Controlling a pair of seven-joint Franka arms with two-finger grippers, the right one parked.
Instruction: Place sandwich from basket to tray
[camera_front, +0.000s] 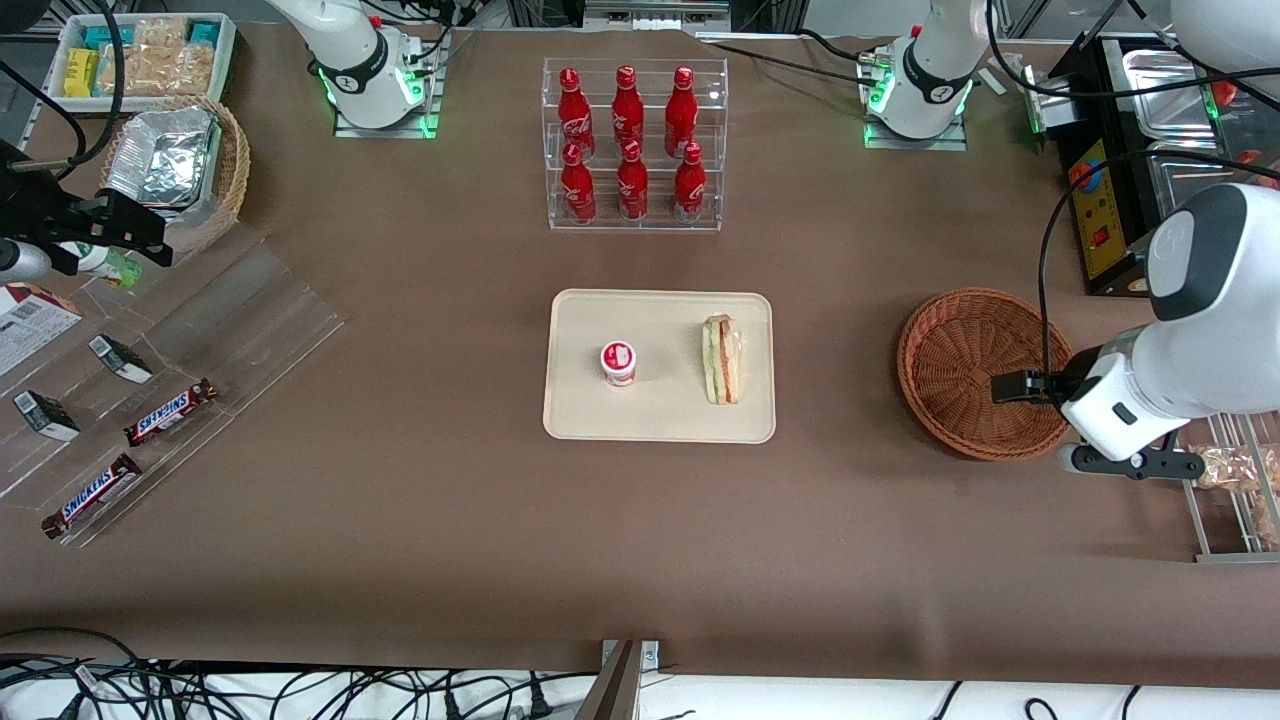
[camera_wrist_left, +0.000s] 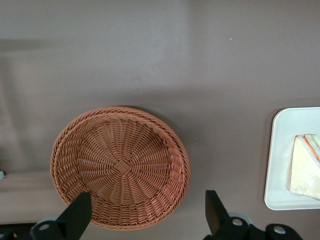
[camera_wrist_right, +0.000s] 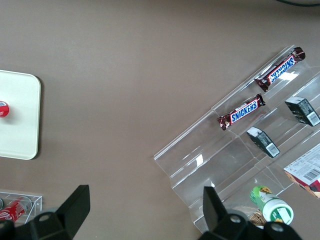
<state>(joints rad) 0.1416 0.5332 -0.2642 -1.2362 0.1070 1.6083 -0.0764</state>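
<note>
the sandwich (camera_front: 721, 359) is seen lying on the tray (camera_front: 660, 420), beside a small red-lidded cup (camera_front: 618, 362) — well apart from the gripper (camera_front: 1010, 386). the gripper is held above the basket (camera_front: 950, 350), its fingers (camera_wrist_left: 77, 216) spread wide with nothing between them — the basket is seen bare inside.

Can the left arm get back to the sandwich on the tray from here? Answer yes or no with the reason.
Probably yes. The pincer hangs open over the empty basket, and only bare tablecloth lies between it and the tray. The sandwich lies on the tray's basket-side part, apart from the small cup, with nothing over it.
</note>
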